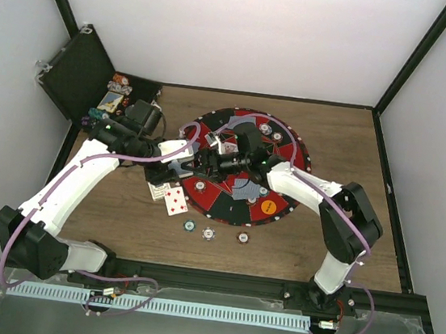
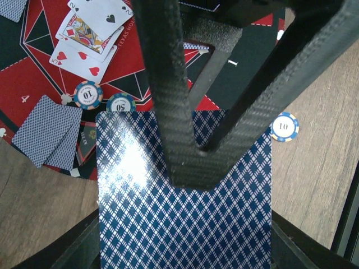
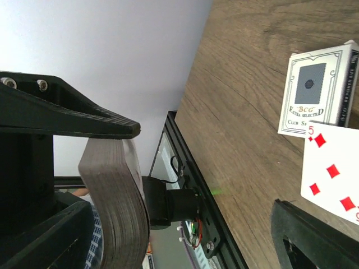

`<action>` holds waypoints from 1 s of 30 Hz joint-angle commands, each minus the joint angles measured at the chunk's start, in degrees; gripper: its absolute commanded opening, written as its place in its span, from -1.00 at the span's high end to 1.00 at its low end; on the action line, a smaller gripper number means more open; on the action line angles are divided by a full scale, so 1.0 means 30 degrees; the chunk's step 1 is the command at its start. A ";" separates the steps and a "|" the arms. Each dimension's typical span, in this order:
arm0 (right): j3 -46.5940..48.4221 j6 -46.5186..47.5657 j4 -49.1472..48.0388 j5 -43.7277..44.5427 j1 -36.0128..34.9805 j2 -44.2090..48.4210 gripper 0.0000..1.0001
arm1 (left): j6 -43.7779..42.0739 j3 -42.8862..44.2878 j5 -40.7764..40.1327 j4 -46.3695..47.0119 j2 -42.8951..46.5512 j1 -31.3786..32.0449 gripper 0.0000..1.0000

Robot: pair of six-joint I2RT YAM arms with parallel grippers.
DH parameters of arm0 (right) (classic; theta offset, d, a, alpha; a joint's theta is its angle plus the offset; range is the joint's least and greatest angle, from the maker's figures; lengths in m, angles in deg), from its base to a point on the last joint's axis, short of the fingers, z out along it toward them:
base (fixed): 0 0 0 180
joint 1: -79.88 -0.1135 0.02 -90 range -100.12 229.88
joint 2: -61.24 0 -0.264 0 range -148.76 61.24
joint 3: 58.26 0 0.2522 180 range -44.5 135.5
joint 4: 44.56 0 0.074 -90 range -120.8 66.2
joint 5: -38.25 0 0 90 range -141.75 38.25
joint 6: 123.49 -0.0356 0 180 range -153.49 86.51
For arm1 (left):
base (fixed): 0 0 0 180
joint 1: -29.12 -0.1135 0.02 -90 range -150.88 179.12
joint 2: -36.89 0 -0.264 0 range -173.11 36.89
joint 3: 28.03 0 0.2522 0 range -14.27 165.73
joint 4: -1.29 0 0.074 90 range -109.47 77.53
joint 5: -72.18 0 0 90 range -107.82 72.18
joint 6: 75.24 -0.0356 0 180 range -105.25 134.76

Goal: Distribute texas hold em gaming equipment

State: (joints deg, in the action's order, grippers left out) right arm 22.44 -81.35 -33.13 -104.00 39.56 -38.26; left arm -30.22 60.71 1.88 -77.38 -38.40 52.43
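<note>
At far left the black case (image 1: 78,76) stands open, the chips (image 1: 119,85) inside it too small to count. The left gripper (image 2: 190,174) is clamped on the deck of cards (image 2: 140,224); its lower finger is hidden beneath and the deck's near end is cut off. Beside it lie a card box (image 3: 315,92) and a five of diamonds (image 3: 334,176), partly cropped. Over the mat (image 1: 290,147) the right gripper (image 3: 207,168) gapes wide, one finger by the deck's edge; contact is unclear.

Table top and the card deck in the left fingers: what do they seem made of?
Table top: apparently wood or wood-look laminate, matt; brown grain lines show. Card deck: probably coated paper card, glossy; a bright glare lies on its back.
</note>
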 commanded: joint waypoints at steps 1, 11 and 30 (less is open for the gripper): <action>0.0970 -0.1248 -0.1882 -0.0962 -0.0352 -0.0493 -0.75 | -0.0019 0.0071 0.0394 0.0440 0.0207 0.0140 0.91; 0.1270 -0.2007 -0.3076 -0.1586 -0.0505 -0.1554 -0.71 | -0.0005 0.0005 0.0478 0.0319 0.0193 0.0168 0.91; 0.1036 0.0122 0.0353 0.0060 0.0907 -0.2096 -0.29 | -0.0031 0.0114 0.0218 0.0014 0.0452 0.0176 0.91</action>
State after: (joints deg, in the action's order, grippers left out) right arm 26.59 -82.72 -38.12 -108.20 39.70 -44.64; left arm -30.22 60.52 1.16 -77.44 -38.37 52.78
